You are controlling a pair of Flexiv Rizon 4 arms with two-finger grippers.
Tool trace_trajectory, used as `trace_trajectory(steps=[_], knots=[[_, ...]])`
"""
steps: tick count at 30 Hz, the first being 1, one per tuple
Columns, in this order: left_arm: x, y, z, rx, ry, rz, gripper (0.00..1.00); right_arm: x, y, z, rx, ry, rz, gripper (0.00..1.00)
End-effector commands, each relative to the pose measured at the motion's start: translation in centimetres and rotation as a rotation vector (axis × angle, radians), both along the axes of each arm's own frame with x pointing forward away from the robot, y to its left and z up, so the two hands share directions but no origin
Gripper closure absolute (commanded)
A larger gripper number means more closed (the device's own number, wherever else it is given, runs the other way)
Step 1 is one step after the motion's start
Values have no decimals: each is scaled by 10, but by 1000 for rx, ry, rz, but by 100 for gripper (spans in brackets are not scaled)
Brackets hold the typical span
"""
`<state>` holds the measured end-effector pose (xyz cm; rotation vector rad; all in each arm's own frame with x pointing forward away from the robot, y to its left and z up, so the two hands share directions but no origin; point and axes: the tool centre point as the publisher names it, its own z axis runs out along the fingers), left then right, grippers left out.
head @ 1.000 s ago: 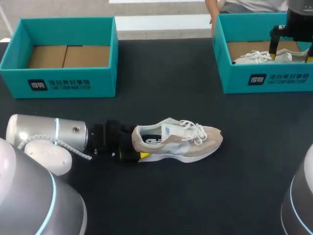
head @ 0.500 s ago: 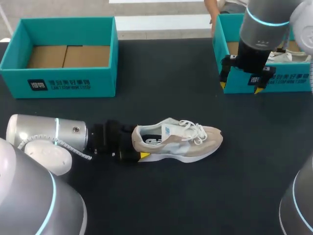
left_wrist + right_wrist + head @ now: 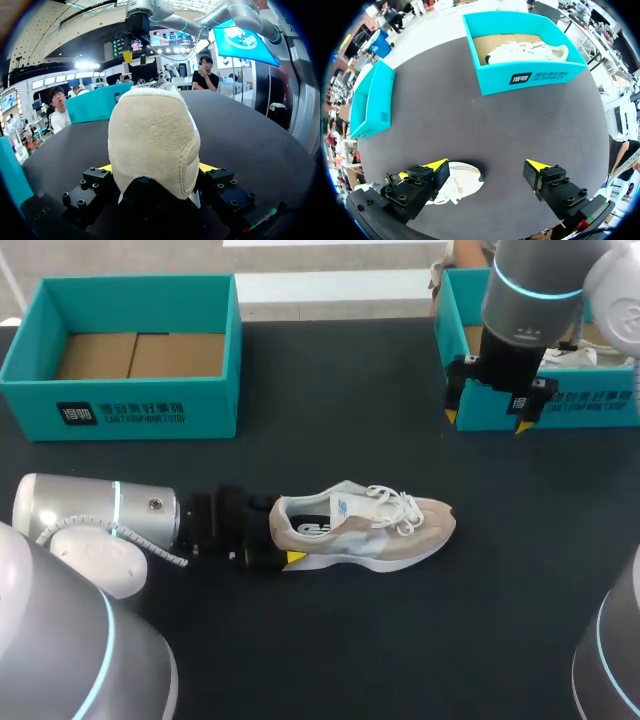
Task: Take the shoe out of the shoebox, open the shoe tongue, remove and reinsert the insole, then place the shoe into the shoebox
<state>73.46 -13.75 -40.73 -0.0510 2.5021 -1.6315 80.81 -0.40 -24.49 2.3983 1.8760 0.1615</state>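
The head view takes in the whole layout. The shoe (image 3: 365, 528) lies on its sole on the dark table (image 3: 330, 390), out of either box, near the front middle, with its toe toward the robot's right. The left gripper (image 3: 280, 540) meets it at the heel, where only one yellow tip shows under the heel. The left wrist view settles what the head view leaves unclear: the suede heel fills the space between the fingers, and a yellow fingertip (image 3: 207, 166) peeks out on each side of it, pressed against it, so the left gripper is clamped on the heel.

The right gripper (image 3: 485, 410) hangs in front of the right shoebox (image 3: 545, 405), with its fingers spread wide and nothing between them. The right wrist view looks straight down past those parted tips at the shoe's toe and laces on the table. It also looks into the right shoebox, where a white shoe (image 3: 527, 50) lies on the cardboard floor. In the head view the arm hides most of that shoe. The left shoebox (image 3: 130, 405) stands at the far left, and its cardboard floor is bare.

The shoe is a low running sneaker with beige suede at toe and heel, pale mesh sides, white laces, a white midsole and a dark opening.
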Motion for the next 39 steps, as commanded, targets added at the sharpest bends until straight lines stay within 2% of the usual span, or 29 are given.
trace_trajectory(steps=[1,4,5,8,10,15,20,23,26,28,31,39], knots=[[0,-2,0,4,1,0,100,-5,6,-1,-7,-10,-10,0],[0,-2,0,4,1,0,100,-25,36,0,-253,9,26,0],[0,-2,0,4,1,0,100,-32,47,1,-275,4,11,0],[0,-2,0,4,1,0,100,-48,79,-2,-285,-10,37,0],[0,-2,0,4,1,0,100,-58,98,-4,-285,-20,5,0],[0,-2,0,4,1,0,100,-75,141,-12,-306,-9,-8,0],[0,-2,0,4,1,0,100,-84,167,-28,-200,-8,-106,0],[0,-2,0,4,1,0,100,-86,183,-36,-213,-8,-107,0],[0,-2,0,4,1,0,100,-86,194,-42,-262,-18,-94,0],[0,-2,0,4,1,0,100,-88,198,-47,-255,-25,-101,0],[0,-2,0,4,1,0,100,-89,198,-53,-269,-28,-118,0],[0,-2,0,4,1,0,100,-90,198,-54,-270,-37,-101,0]])
